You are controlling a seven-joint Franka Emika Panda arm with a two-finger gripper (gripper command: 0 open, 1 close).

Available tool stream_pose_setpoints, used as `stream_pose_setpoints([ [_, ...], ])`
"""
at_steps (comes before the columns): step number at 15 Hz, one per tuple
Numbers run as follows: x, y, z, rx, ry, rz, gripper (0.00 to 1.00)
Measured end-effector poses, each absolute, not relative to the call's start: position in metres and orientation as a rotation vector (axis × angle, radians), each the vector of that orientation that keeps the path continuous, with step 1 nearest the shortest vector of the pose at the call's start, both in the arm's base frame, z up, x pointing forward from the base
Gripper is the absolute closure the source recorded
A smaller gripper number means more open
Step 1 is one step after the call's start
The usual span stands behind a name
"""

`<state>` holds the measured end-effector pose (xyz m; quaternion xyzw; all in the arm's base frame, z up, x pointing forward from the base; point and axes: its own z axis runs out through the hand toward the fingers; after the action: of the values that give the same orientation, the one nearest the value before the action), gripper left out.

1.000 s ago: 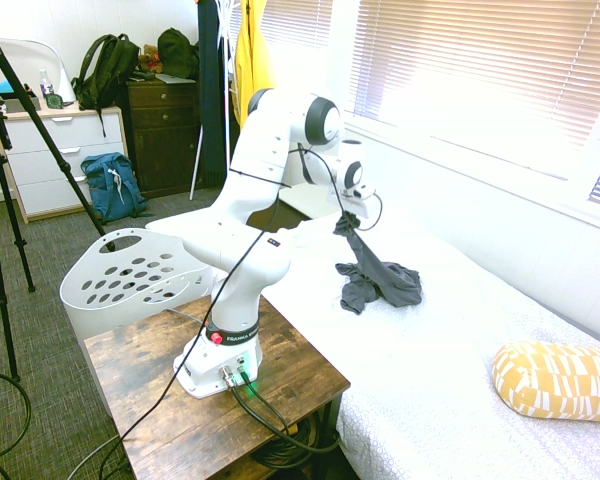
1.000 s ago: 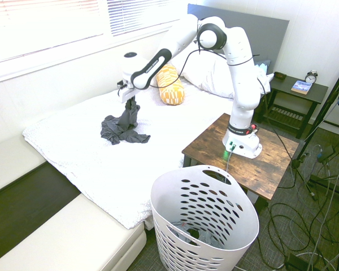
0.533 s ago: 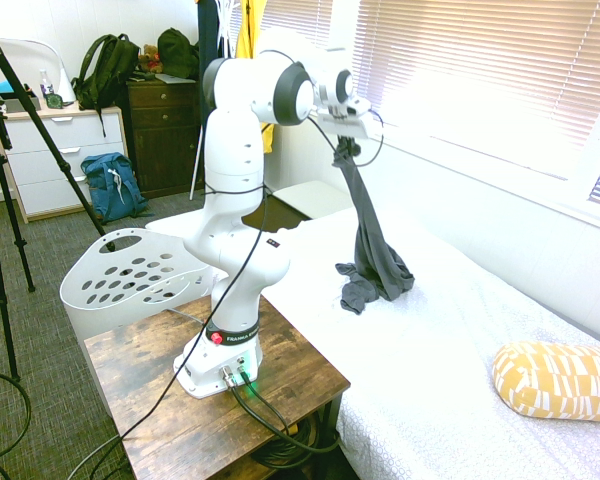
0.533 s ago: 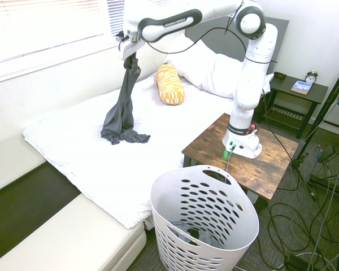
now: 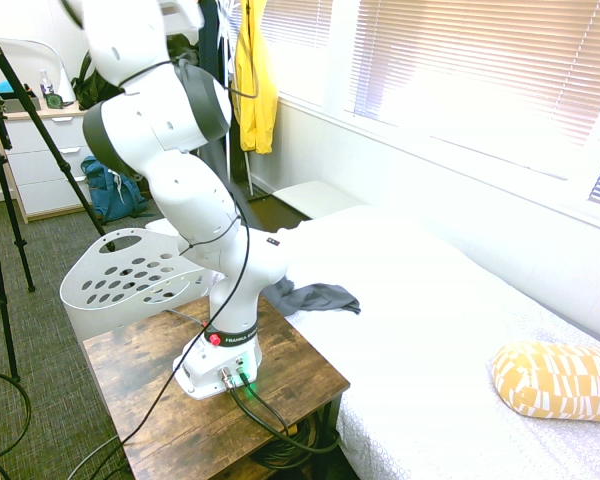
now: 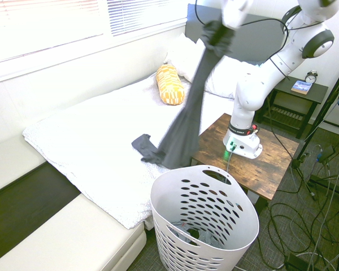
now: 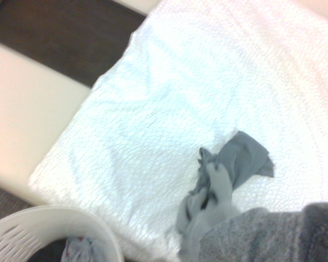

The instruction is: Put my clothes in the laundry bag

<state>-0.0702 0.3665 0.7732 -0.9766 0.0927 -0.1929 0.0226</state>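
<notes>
High at the top of the second exterior view, my gripper (image 6: 223, 23) is shut on the upper end of the dark grey clothes (image 6: 187, 127). The garment hangs in a long slanted strip down over the bed's near edge, and its tail (image 6: 143, 147) still lies on the white bedspread. The first exterior view shows only that tail (image 5: 312, 297) beside the arm's base; the gripper is partly in view at the top edge of that picture. The white laundry bag (image 6: 206, 223) with oval holes stands on the floor just below and in front of the hanging cloth, and its rim (image 7: 38, 221) shows in the wrist view near the clothes (image 7: 229, 169).
The arm's base stands on a wooden side table (image 6: 271, 164) between bed and basket. A yellow patterned pillow (image 6: 169, 84) and white pillows (image 6: 214, 70) lie at the bed's head. A yellow jacket (image 5: 251, 75) hangs by the window; a blue backpack (image 5: 110, 185) sits by the dresser. Some cloth lies inside the basket.
The arm has swung up and away from the window side towards the basket, carrying the clothes. The garment has slid across the bed from its middle to its near edge.
</notes>
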Motion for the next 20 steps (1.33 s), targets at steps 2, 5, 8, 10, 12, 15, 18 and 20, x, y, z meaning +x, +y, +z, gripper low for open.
stream_pose_setpoints([
  [2,-0.159,0.406,0.712,-3.076,0.172,-0.547,1.0],
  [5,-0.177,0.485,0.583,-3.177,0.113,-0.352,1.0],
  [8,-0.149,0.513,0.459,-3.282,0.153,-0.152,0.0],
  [10,-0.149,0.513,0.441,-3.299,0.131,-0.125,0.0],
  [12,-0.15,0.513,0.442,-3.293,0.12,-0.12,0.0],
  [15,-0.132,0.512,0.447,-3.287,0.147,-0.109,0.0],
  [18,-0.097,0.509,0.457,-3.275,0.193,-0.089,0.0],
  [20,-0.073,0.505,0.462,-3.269,0.229,-0.069,0.0],
])
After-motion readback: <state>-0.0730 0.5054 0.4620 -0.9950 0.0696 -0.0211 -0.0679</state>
